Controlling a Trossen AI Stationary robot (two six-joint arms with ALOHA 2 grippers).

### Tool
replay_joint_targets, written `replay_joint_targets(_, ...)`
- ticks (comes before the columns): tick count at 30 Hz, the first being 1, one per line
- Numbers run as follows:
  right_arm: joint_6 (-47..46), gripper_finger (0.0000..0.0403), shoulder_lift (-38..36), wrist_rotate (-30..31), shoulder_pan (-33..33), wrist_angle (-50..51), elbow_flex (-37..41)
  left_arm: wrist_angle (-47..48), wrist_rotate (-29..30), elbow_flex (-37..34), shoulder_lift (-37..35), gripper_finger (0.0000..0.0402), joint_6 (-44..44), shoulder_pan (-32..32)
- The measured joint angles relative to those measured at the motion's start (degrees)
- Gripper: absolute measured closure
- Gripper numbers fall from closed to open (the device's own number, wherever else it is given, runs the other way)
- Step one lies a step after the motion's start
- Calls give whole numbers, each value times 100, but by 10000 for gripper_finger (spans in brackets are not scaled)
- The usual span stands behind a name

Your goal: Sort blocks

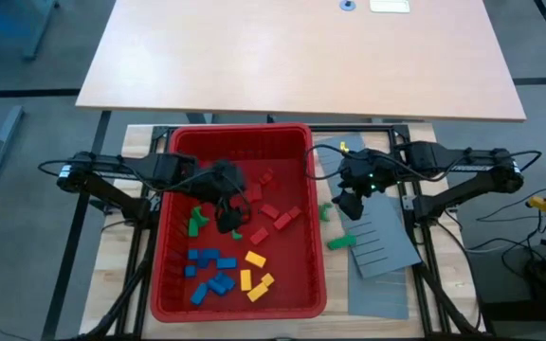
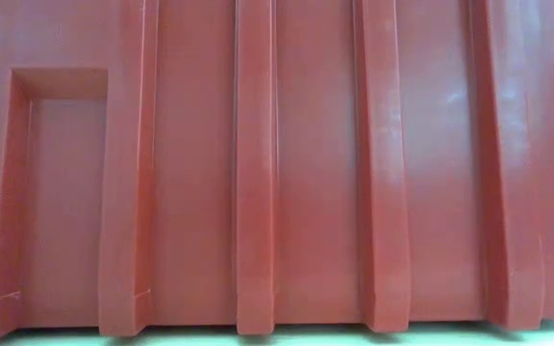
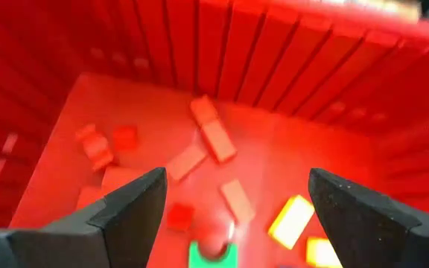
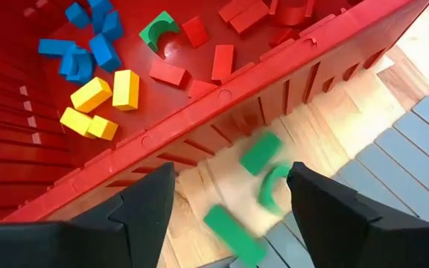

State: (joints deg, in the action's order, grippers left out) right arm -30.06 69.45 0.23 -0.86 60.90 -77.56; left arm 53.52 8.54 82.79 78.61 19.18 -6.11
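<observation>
We see the left tool (image 3: 233, 216) spread wide over blocks (image 1: 224, 270) inside the red bin (image 1: 240, 140); the right tool (image 4: 229, 216), also spread, hangs above green blocks (image 4: 261, 152) on the counter (image 1: 112, 275) beside the bin.

blocks (image 1: 224, 270): red/blue/yellow/green loose in bin | green ones (image 1: 340, 242) outside, beside it

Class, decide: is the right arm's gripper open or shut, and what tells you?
Open. In its wrist view the right gripper shows jaws set wide apart, holding nothing, with green blocks lying on the wood between them.
</observation>
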Motion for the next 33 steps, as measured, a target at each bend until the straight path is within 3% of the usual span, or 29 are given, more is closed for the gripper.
replay_joint_targets(5,2,163,0,178,0,-56,0,452,-2,-298,36,89,-76,0)
replay_joint_targets(11,4,185,0,198,0,-251,0,317,-240,-1344,33,89,-68,4)
replay_joint_targets(13,9,191,0,202,0,-337,0,83,-432,-1784,33,89,399,61)
replay_joint_targets(19,11,201,-2,282,0,-348,-2,-1095,-1337,-2963,34,89,2877,343)
replay_joint_targets(23,21,202,-2,282,0,-429,-2,-1806,-1416,-3390,34,89,4237,380)
replay_joint_targets(33,205,202,-2,302,3,-449,-2,-2238,-1408,-3537,454,89,5165,398)
